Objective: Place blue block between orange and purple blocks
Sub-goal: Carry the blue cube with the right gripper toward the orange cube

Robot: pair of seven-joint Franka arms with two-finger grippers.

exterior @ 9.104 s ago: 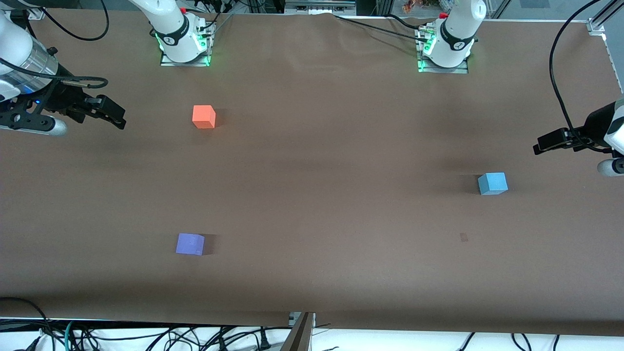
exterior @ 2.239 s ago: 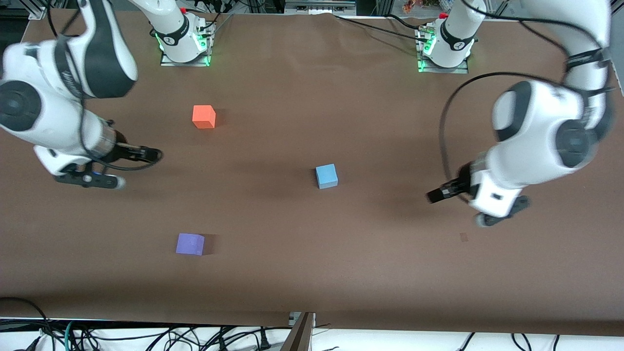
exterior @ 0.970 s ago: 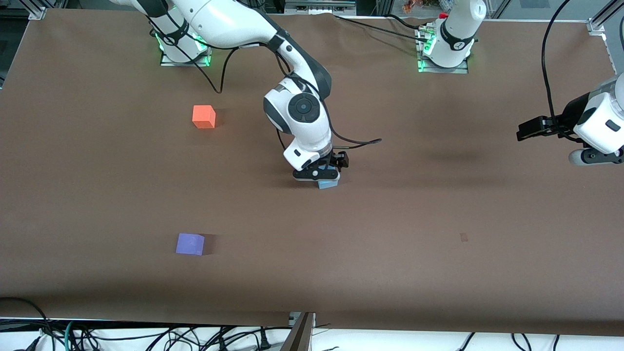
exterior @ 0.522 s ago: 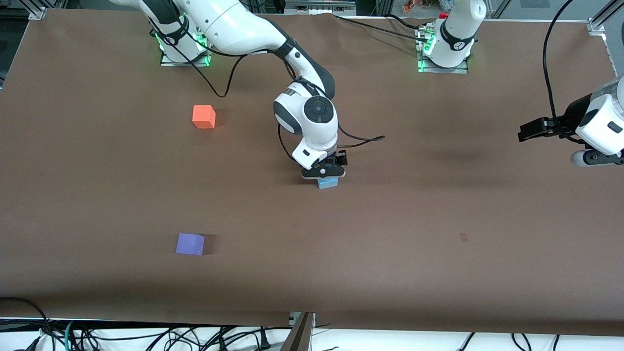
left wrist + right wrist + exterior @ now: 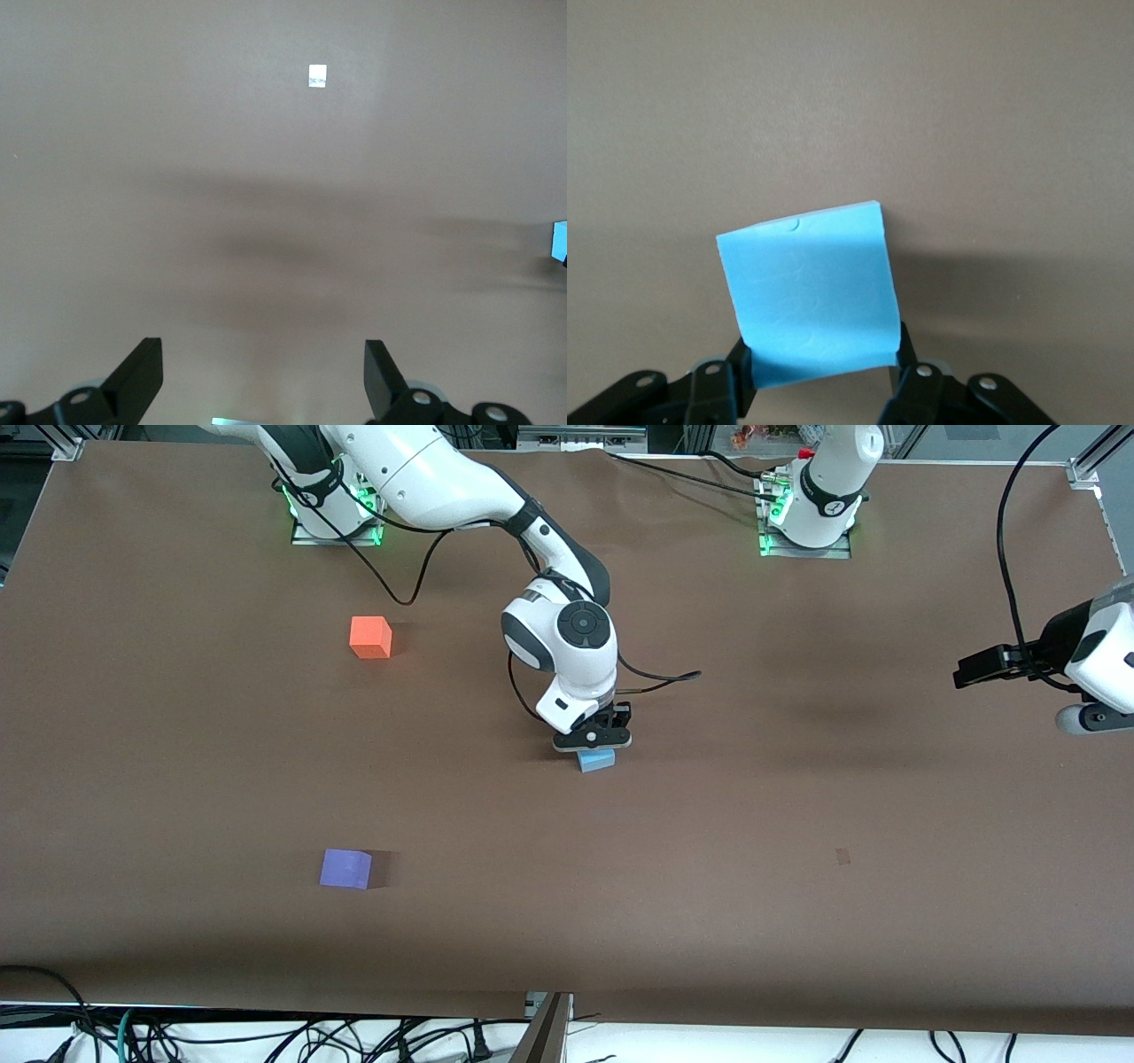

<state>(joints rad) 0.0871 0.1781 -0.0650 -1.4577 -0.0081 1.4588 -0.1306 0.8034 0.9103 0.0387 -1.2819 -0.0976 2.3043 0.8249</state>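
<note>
Gripping the blue block (image 5: 597, 760) near the middle of the table (image 5: 797, 921), the right gripper (image 5: 594, 746) has its jaws closed on the cube's two opposite sides; the right wrist view shows the blue block (image 5: 808, 292) pinched between the black fingers (image 5: 716, 382) close to its lower edge, with most of the cube reaching out past the fingertips. Whether it rests on the table or is just lifted cannot be told. The relation that matters next is where the gap lies from here: the orange block (image 5: 370, 638) sits toward the right arm's end of the table and farther from the front camera, the purple block (image 5: 345, 868) at much the same end but nearer to that camera, and the two stand well apart, so the open stretch between them lies toward the right arm's end from the held cube, at roughly its own depth on the table. The right arm is plainly the nearer one for that carry. Over the left arm's end of the table, the left gripper (image 5: 983, 667) waits with its jaws spread and nothing between them (image 5: 263, 381).
</note>
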